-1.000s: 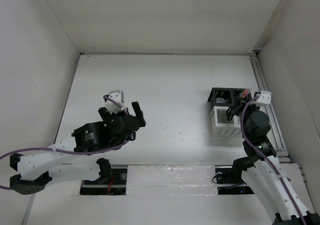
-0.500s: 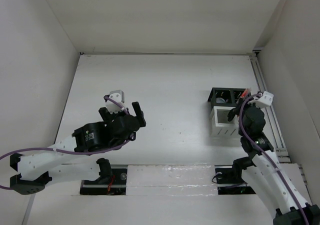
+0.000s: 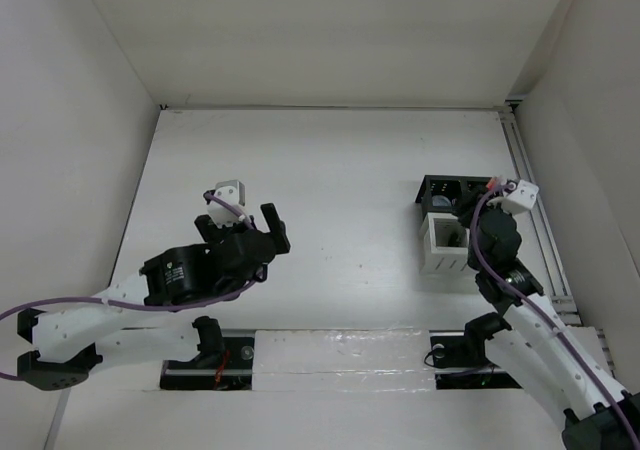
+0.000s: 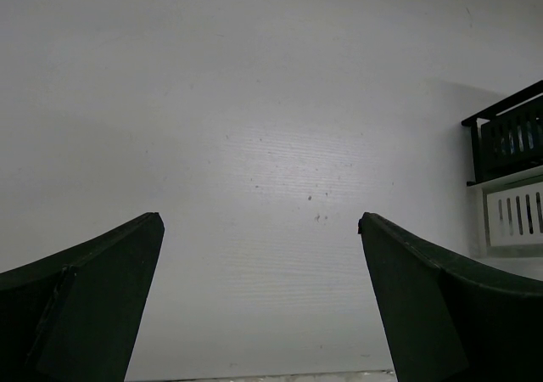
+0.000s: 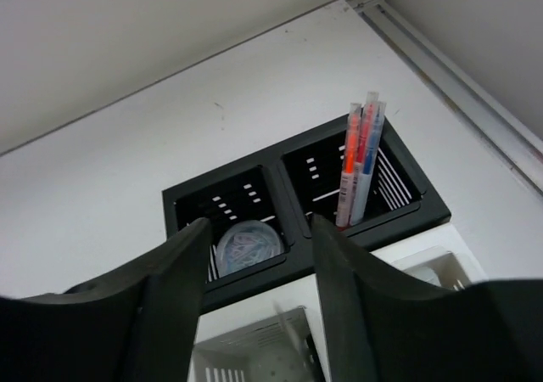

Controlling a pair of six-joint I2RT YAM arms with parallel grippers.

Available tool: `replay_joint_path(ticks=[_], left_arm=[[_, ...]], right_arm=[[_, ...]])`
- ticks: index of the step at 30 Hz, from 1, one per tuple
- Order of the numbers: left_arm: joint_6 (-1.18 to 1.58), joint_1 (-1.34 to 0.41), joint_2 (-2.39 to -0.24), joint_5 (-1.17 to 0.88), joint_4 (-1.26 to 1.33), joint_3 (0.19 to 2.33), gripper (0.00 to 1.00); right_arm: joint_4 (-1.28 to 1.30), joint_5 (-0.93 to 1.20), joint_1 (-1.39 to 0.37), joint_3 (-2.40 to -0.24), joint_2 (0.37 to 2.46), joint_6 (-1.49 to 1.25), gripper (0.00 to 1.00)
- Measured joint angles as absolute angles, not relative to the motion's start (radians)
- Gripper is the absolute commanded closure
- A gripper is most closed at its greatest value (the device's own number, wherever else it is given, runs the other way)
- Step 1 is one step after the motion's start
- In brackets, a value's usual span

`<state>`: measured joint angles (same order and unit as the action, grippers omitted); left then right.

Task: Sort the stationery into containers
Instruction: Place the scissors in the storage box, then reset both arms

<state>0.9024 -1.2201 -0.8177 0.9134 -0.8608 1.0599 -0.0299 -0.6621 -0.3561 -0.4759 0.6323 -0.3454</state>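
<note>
The right claw point(image 5: 259, 222) hangs over the desk organizer point(image 3: 427, 186), which sits near the right edge of the tabletop point(image 3: 340, 170), about midway between its near and far edges. The jaws stand partly spread, with nothing pinched between them and nothing touching them. Below the gap lies the white left compartment. The left black one holds the round clear tub point(image 5: 248, 246). The right black one holds a red pen point(image 5: 349, 170) and a blue pen point(image 5: 363, 182), leaning together. The left claw point(image 4: 259, 216) hovers over bare tabletop toward the left, spread wide and empty.
</note>
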Motion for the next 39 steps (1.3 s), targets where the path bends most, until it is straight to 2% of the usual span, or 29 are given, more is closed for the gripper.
replay_joint_path(ticks=[2, 3, 4, 5, 13, 17, 20, 30, 34, 39], left_arm=[[0.902, -1.22, -0.813, 0.913, -0.861, 1.06, 0.0], [0.902, -1.22, -0.81, 0.913, -0.861, 1.06, 0.0], [0.902, -1.22, -0.807, 0.913, -0.861, 1.06, 0.0], [0.903, -1.22, -0.805, 0.914, -0.861, 1.06, 0.0], [0.952, -1.22, -0.8, 0.925, -0.906, 1.061, 0.0], [1.008, -1.22, -0.825, 0.947, -0.98, 1.084, 0.0], [1.05, -1.22, -0.857, 0.963, -1.032, 1.135, 0.0], [1.089, -1.183, -0.857, 0.978, -1.09, 1.251, 0.0], [1.073, -1.183, -0.795, 0.954, -1.088, 1.252, 0.0], [1.044, -1.183, -0.656, 0.886, -1.052, 1.213, 0.0]], right_arm=[[-0.03, -0.675, -0.377, -0.478, 0.621, -0.34, 0.19], [-0.029, -0.682, -0.387, -0.482, 0.614, -0.339, 0.16], [-0.029, -0.689, -0.397, -0.487, 0.607, -0.331, 0.03], [-0.029, -0.694, -0.406, -0.495, 0.601, -0.33, 0.0], [0.056, -0.662, -0.484, -0.695, 0.615, -0.281, 0.0], [0.149, -0.496, -0.539, -0.933, 0.75, -0.23, 0.0], [0.173, -0.411, -0.65, -1.038, 0.859, -0.216, 0.0], [0.195, -0.456, -1.224, -1.1, 1.193, -0.233, 0.0], [0.189, -0.479, -1.377, -1.096, 1.162, -0.267, 0.0], [0.168, -0.507, -1.435, -1.058, 1.06, -0.323, 0.0]])
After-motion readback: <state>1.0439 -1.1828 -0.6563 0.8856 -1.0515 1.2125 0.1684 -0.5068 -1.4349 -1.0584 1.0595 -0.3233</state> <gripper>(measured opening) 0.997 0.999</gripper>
